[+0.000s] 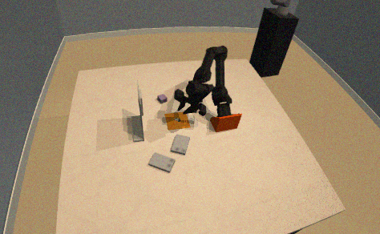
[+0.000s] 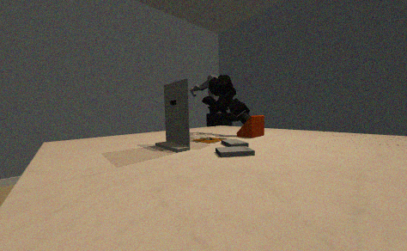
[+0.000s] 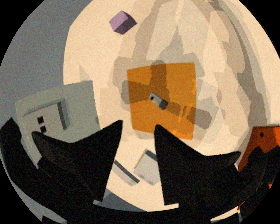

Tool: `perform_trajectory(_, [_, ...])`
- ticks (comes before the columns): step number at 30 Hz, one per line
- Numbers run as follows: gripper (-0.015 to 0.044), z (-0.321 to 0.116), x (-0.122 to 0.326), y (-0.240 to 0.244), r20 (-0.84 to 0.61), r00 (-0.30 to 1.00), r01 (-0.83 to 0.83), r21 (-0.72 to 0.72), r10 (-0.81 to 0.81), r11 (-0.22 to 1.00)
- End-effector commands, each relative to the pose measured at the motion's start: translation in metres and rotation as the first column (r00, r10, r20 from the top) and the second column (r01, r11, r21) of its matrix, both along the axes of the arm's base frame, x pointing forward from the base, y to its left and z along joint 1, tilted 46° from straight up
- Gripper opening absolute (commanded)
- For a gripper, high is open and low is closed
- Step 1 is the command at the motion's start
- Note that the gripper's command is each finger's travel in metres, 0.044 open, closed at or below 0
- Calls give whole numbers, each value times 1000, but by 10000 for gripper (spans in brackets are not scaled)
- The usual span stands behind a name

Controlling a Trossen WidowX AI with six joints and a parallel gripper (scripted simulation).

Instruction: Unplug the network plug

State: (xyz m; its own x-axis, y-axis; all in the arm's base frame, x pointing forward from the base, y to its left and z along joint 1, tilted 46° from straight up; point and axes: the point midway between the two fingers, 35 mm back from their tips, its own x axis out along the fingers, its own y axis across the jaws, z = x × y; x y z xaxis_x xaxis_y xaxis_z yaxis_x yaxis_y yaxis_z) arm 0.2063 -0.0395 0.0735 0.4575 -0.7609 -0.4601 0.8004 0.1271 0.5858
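The plug (image 1: 177,119) (image 3: 160,102), small and grey with a dark end, lies on the table inside the orange marked square (image 1: 183,126) (image 3: 141,120). The upright grey panel (image 1: 138,130) (image 2: 177,125) (image 3: 81,100) stands to the left of the square. Its socket block (image 3: 43,120) shows dark openings and no plug in it. My gripper (image 1: 183,111) (image 3: 139,125) is partly open, with nothing between its fingers. It hangs above the table near the square, apart from the plug. The fingertips are hard to make out in the exterior view.
An orange-red block (image 1: 228,123) (image 2: 254,125) (image 3: 261,142) stands by the arm's base. Two flat grey boxes (image 1: 180,144) (image 1: 162,162) (image 2: 234,151) lie nearer the top camera than the square. A purple cube (image 1: 162,98) (image 3: 122,23) lies beyond the square.
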Motion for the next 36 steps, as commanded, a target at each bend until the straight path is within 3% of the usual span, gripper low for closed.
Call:
perform_trajectory(1, [156, 4, 2, 4, 4, 1000, 2, -2, -2, 1000])
perform_trajectory(36, [156, 31, 1, 28, 11, 1000, 1, -16, -1, 1000])
